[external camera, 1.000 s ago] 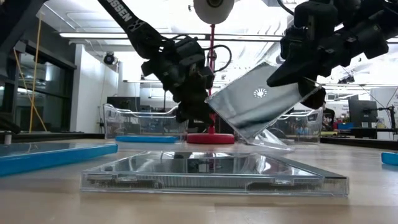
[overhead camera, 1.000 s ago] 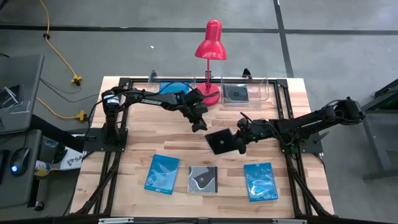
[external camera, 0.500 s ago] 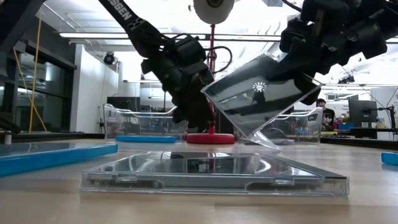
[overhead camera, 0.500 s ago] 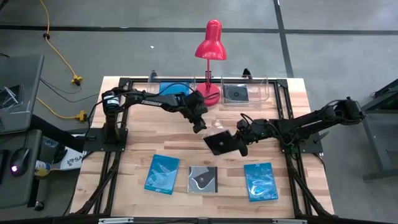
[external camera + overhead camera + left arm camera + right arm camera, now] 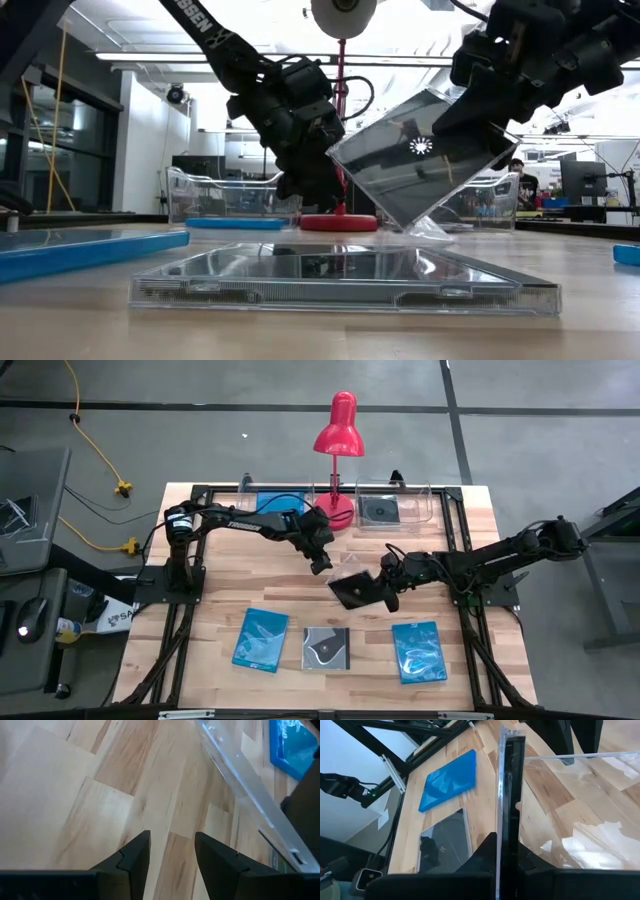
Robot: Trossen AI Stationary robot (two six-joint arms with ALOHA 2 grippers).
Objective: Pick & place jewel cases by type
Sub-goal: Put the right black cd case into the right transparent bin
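White letters ending in "SSEN" (image 5: 197, 22) run along the left arm. At the back of the surface (image 5: 210, 600), one clear tray (image 5: 268, 501) holds a blue case (image 5: 280, 501) and the other clear tray (image 5: 394, 508) holds a dark case (image 5: 380, 511). The right tool (image 5: 385, 584) is pinched on a black case (image 5: 356, 590), held tilted in the air over the middle of the surface, while the left tool (image 5: 322, 563) hangs just beside it, partly wide and holding nothing, and two blue cases (image 5: 261, 639) (image 5: 419, 652) and a swirl case (image 5: 327, 649) lie flat along the front.

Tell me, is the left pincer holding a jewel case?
No, the left pincer is open, with only bare table between its fingers.
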